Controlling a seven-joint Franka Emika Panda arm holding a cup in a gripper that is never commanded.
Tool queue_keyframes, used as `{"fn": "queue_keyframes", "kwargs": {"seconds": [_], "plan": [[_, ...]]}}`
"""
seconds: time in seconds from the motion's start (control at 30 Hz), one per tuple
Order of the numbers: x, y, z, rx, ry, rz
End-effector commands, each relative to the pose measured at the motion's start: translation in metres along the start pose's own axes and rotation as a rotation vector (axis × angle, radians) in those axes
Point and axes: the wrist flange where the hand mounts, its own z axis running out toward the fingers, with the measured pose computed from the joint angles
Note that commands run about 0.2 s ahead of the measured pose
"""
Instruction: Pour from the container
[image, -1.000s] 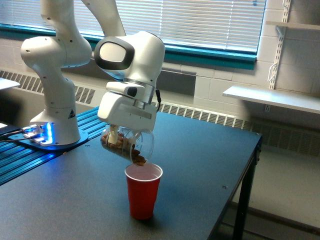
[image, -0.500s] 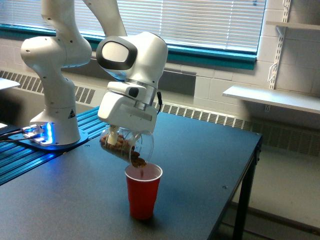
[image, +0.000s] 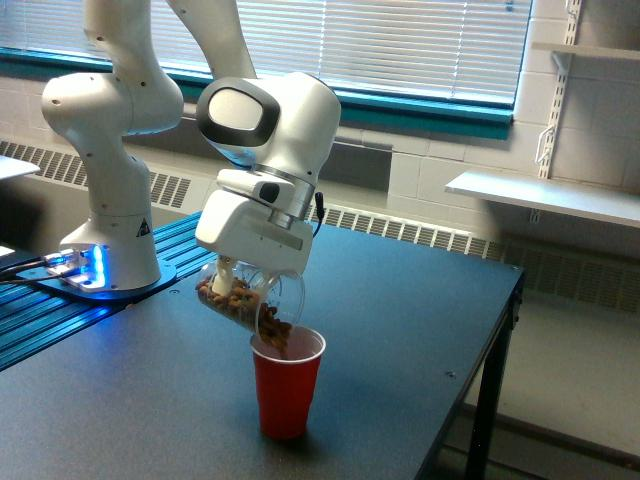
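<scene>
1. White robot gripper (image: 238, 272) clamped on the clear colourless plastic tumbler (image: 248, 303); tipped steeply, mouth down toward the exterior view's right.
2. Brown nut-like pieces (image: 228, 293) inside, heaped toward the mouth; mouth just above the rim of the opaque red plastic cup (image: 287, 382).
3. Red cup upright on the dark grey table (image: 380, 330).

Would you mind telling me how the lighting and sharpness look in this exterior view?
Exterior view: daylight through the window blinds lights the scene evenly; the dark tabletop shows a soft sheen; the clear plastic cup, tilted in the gripper over the red plastic cup, looks slightly soft; blue light glows at the arm's base.
</scene>
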Motion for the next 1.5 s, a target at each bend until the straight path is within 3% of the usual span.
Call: {"fn": "queue_keyframes", "kwargs": {"seconds": [0.03,1.5], "plan": [[0.0008,-0.0071,-0.0064,-0.007,0.021,-0.016],[-0.0018,-0.0127,-0.0046,-0.054,0.013,-0.1]]}}
